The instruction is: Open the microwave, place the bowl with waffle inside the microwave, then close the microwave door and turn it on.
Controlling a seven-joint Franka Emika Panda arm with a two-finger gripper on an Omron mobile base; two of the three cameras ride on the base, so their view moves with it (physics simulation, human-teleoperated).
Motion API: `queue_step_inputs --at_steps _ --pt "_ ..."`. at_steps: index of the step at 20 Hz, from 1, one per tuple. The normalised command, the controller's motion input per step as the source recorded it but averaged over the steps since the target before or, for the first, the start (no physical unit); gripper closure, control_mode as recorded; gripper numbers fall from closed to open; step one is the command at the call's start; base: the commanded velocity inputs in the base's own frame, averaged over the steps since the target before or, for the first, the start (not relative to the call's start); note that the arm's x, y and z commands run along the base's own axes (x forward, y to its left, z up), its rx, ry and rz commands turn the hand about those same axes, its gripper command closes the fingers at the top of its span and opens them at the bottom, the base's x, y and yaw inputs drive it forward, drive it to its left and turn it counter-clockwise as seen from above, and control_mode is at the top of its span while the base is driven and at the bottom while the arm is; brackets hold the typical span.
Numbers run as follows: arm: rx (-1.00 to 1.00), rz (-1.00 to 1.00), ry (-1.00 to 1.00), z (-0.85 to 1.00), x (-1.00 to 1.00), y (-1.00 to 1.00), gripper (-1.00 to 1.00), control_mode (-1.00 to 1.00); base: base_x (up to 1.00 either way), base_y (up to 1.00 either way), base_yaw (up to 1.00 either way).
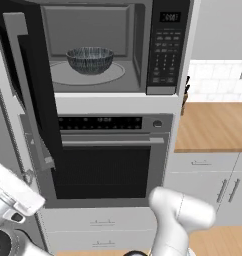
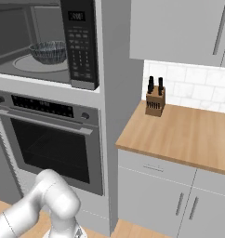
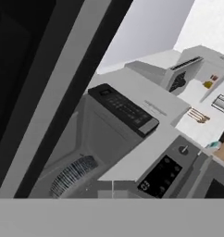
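Note:
The microwave (image 1: 100, 82) stands open, and the dark grey-blue ribbed bowl (image 1: 89, 60) sits on its round glass turntable (image 1: 68, 75). From the right I see the bowl (image 2: 48, 51) beside the black keypad panel (image 2: 79, 42). The waffle is hidden inside the bowl. The black microwave door (image 1: 28, 90) is swung out to the left. My white hand (image 1: 15, 195) hangs low at the left, below and in front of the door's lower edge, with its fingers hidden. In the hand view the door edge (image 3: 53, 92) runs close by, and the bowl (image 3: 72, 176) and keypad (image 3: 125, 109) lie beyond it.
The wall oven (image 1: 103, 165) with its horizontal handle sits under the microwave. A wooden counter (image 2: 179, 135) with a knife block (image 2: 155, 100) extends to the right over grey cabinets (image 2: 179, 200). My arm's elbow (image 1: 180, 212) is in front of the oven's lower right.

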Motion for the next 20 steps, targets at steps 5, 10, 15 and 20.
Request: queue_step_inputs --at_steps 5,10,15,20 --pt "0.00 0.12 -0.25 0.09 0.00 0.55 1.00 -1.00 0.00 0.00 0.00" --pt "0.00 0.04 -0.23 0.18 0.25 0.27 1.00 -1.00 0.00 0.00 0.00" --pt "0.00 0.01 -0.19 0.31 0.29 0.20 1.00 -1.00 0.00 0.00 0.00" --pt "0.03 0.00 -0.12 0.47 0.05 0.01 1.00 -1.00 0.00 0.00 0.00"
